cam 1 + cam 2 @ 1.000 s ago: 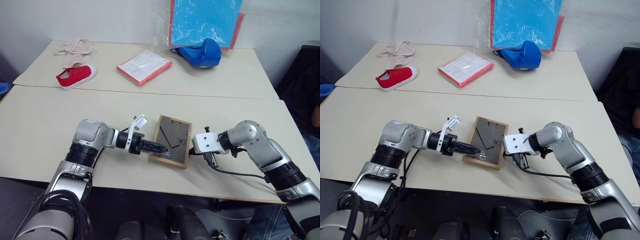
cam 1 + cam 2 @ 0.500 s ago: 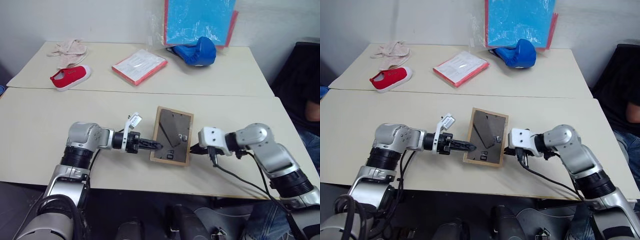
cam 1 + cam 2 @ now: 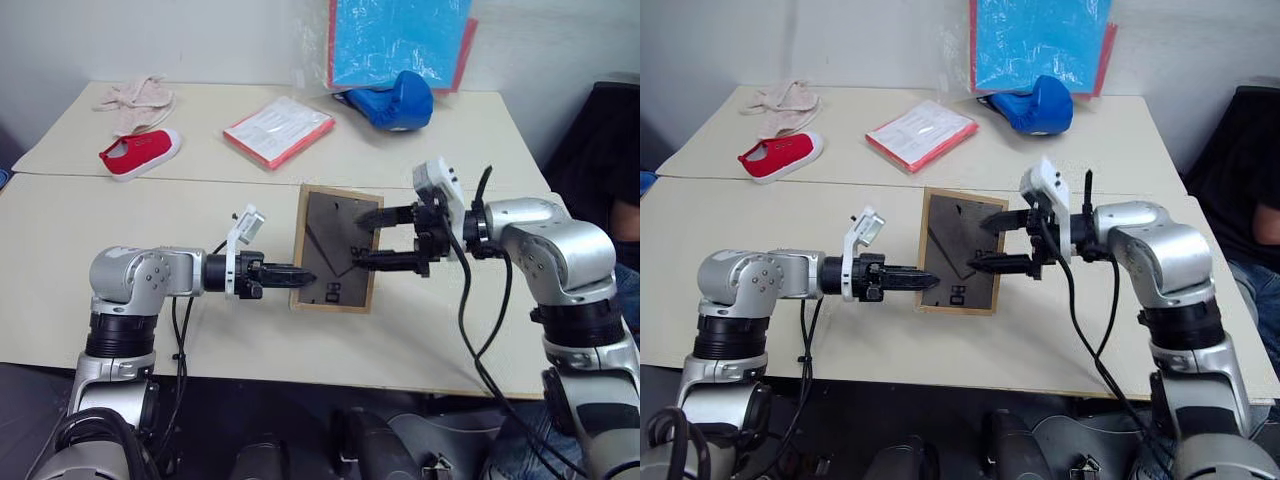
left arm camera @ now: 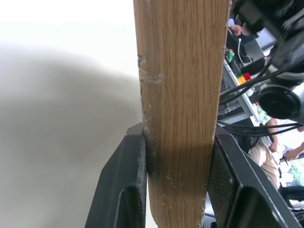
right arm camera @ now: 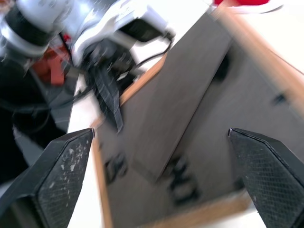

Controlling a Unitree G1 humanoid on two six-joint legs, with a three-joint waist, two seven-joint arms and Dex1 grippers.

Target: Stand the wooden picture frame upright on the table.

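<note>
The wooden picture frame (image 3: 330,250) is tipped up steeply over the near part of the table (image 3: 120,220), its dark grey back and folded stand facing me. I cannot tell if its lower edge and the tabletop touch. My left gripper (image 3: 298,272) is shut on the frame's left wooden edge, and the left wrist view shows the wood border (image 4: 180,71) pinched between both fingers. From the right side my right gripper (image 3: 357,240) reaches over the back panel (image 5: 190,118), open, with its fingers spread wide and holding nothing.
On the far table lie a red shoe (image 3: 140,152), a beige cloth (image 3: 135,95), a red-edged white booklet (image 3: 278,130) and a blue boxing glove (image 3: 395,100). A blue red-edged folder (image 3: 400,40) leans on the wall. A person (image 3: 628,225) sits at the right edge.
The frame was already held tilted over the table and went higher. My left gripper closed on its left edge and rose a little. My right gripper rose, rolled and opened wide.
</note>
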